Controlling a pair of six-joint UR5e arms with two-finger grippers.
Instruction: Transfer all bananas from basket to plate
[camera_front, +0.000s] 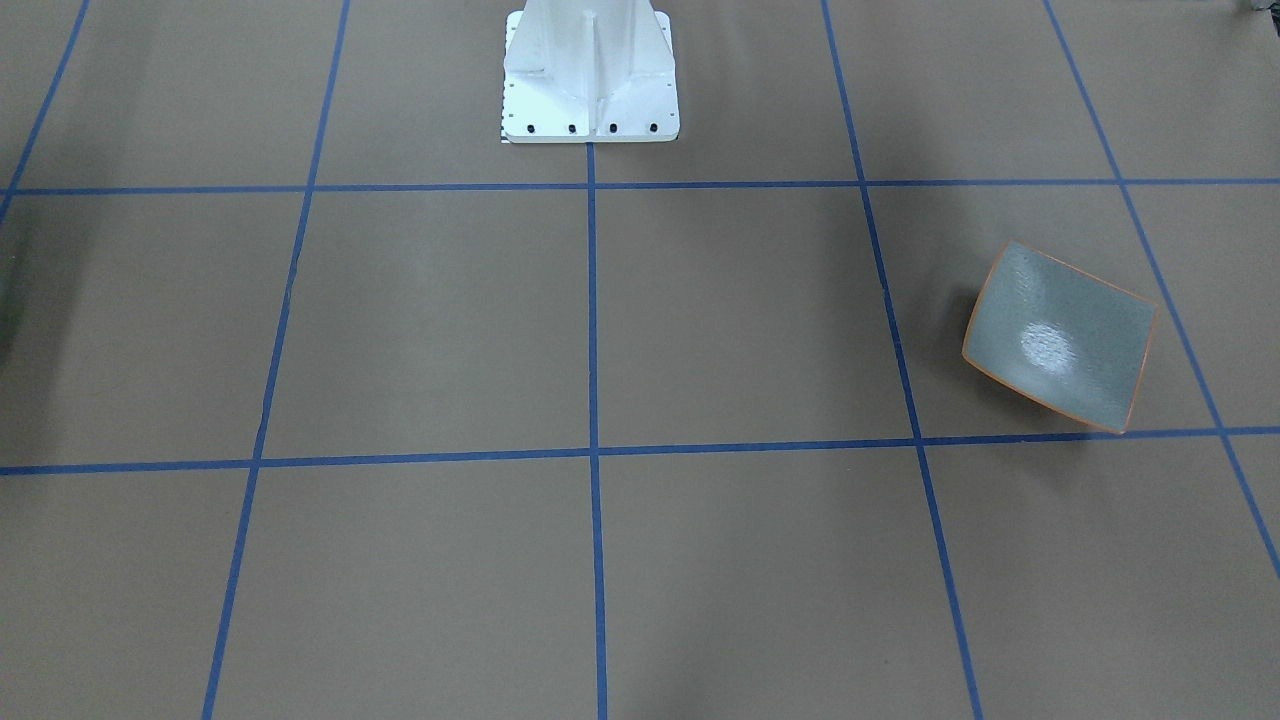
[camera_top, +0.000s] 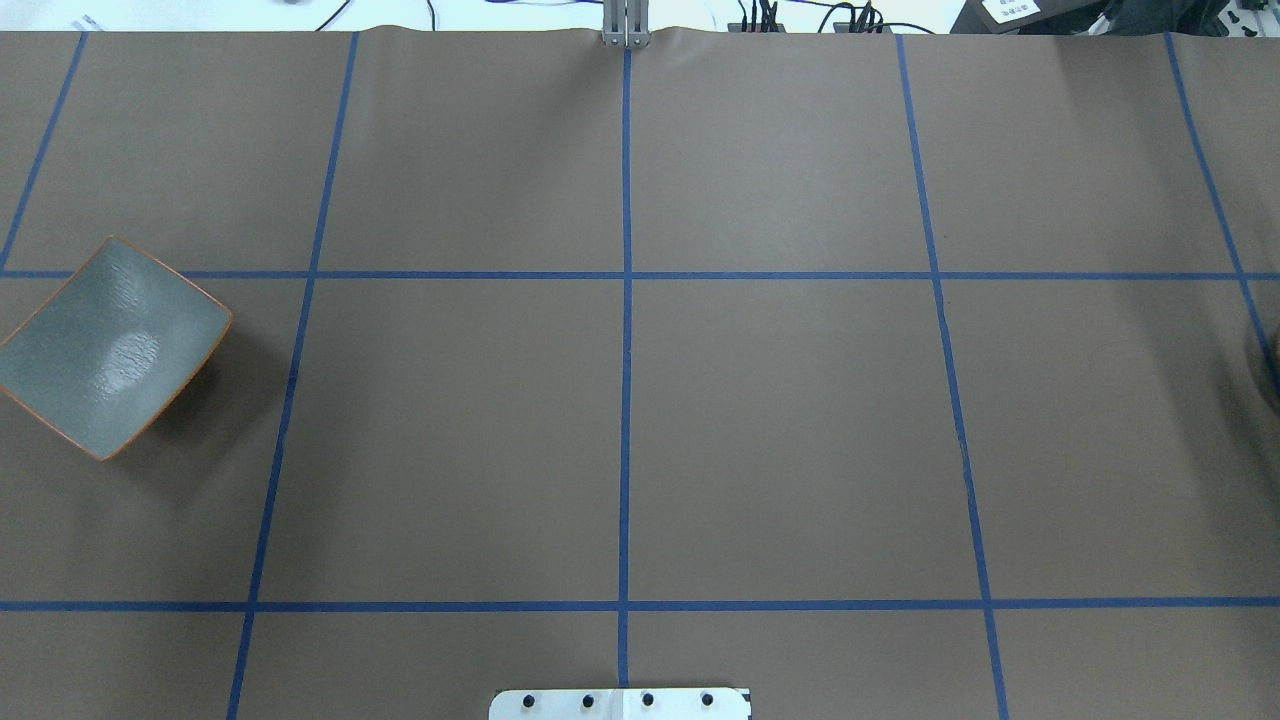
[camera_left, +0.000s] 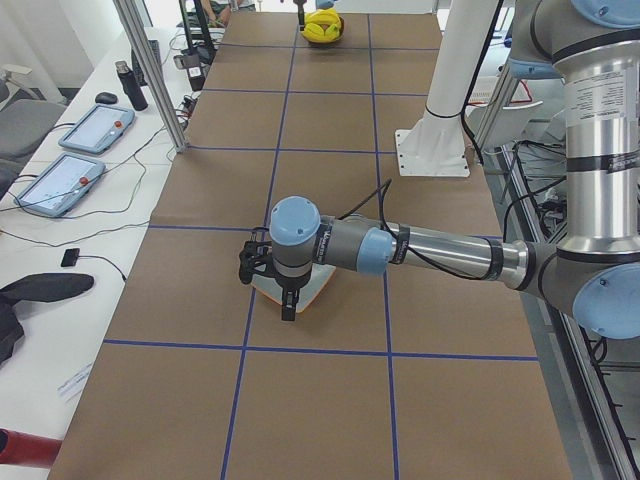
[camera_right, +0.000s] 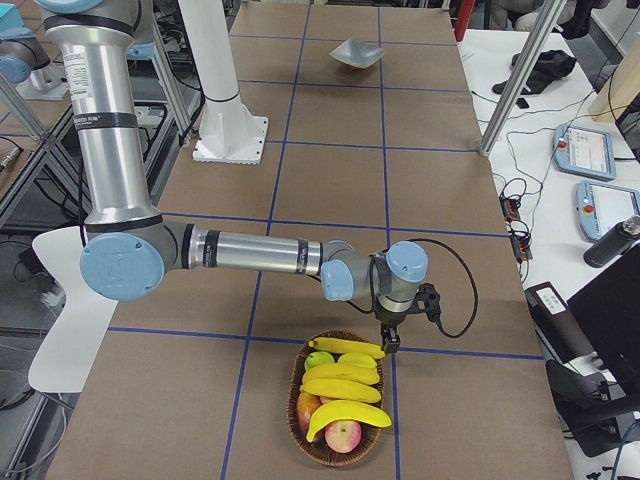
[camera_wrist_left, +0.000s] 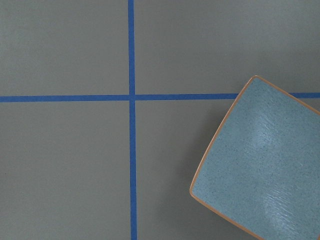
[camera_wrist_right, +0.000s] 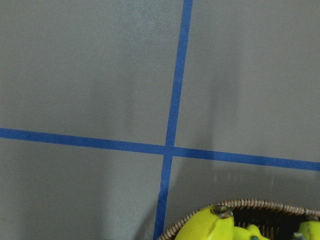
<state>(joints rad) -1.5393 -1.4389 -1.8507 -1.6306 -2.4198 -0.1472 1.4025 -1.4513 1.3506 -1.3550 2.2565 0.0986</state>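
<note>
Several yellow bananas (camera_right: 343, 388) lie in a woven basket (camera_right: 300, 385) at the table's right end; one banana (camera_wrist_right: 206, 227) and the basket rim (camera_wrist_right: 250, 203) show in the right wrist view. My right gripper (camera_right: 389, 346) hangs over the basket's far rim, close to the top banana; I cannot tell if it is open or shut. The grey-green plate (camera_top: 110, 345) with the orange rim sits bare at the left end, as the front view (camera_front: 1060, 335) and the left wrist view (camera_wrist_left: 265, 165) show. My left gripper (camera_left: 288, 312) hovers over the plate (camera_left: 310, 290); its state cannot be told.
A green apple (camera_right: 319, 358) and a red apple (camera_right: 343, 437) lie in the basket with the bananas. The white robot base (camera_front: 590, 75) stands at mid-table. Blue tape lines cross the brown table cover. Tablets (camera_left: 62, 180) and cables lie on a side bench.
</note>
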